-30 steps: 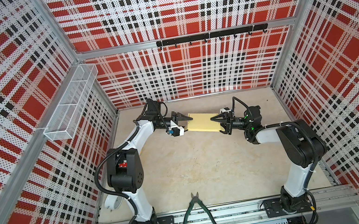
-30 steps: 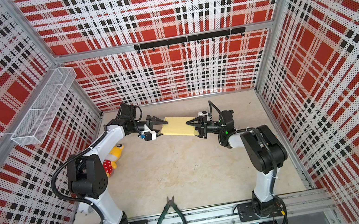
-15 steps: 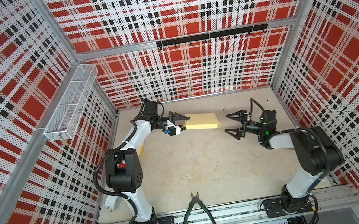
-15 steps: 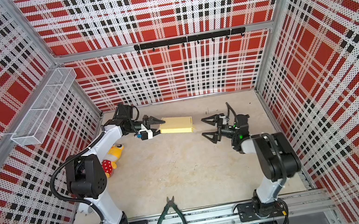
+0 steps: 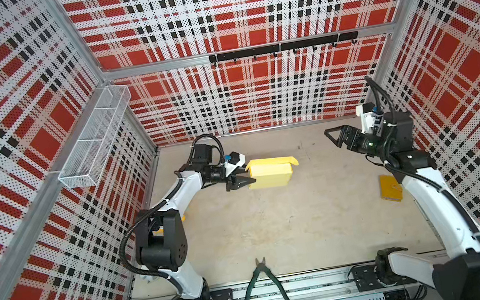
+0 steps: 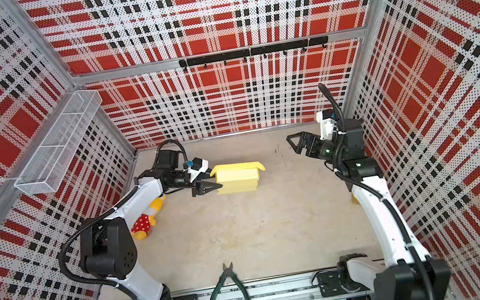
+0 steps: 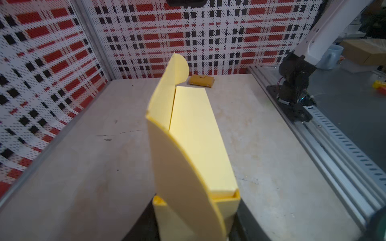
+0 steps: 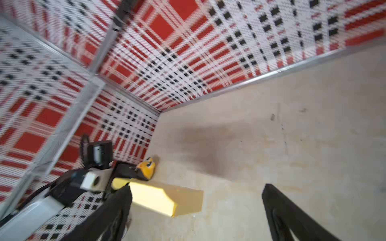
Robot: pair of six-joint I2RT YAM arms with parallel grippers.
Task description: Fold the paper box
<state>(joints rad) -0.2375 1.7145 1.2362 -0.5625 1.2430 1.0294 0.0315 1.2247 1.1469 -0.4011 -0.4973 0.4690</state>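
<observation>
Two grippers, one paper box [image 5: 270, 173]. Box: pale yellow, long flap raised, held up above the table [image 5: 277, 226] toward twelve o'clock from centre. Left gripper [image 5: 248, 182]: jaws clamped on the box's nine-o'clock end. Right gripper [image 5: 333, 139]: jaws spread wide, empty, at two o'clock, well apart from the box. Pliers [image 5: 263, 284]: six o'clock edge.

Green pliers [image 5: 262, 284] lie on the tabletop [image 5: 246, 238], well in front of the left tool [image 5: 245, 178] and right tool [image 5: 332, 140]. A polka-dot plush toy [image 6: 143, 223] lies nearer the left tool, an orange flat piece [image 5: 388, 187] nearer the right.
</observation>
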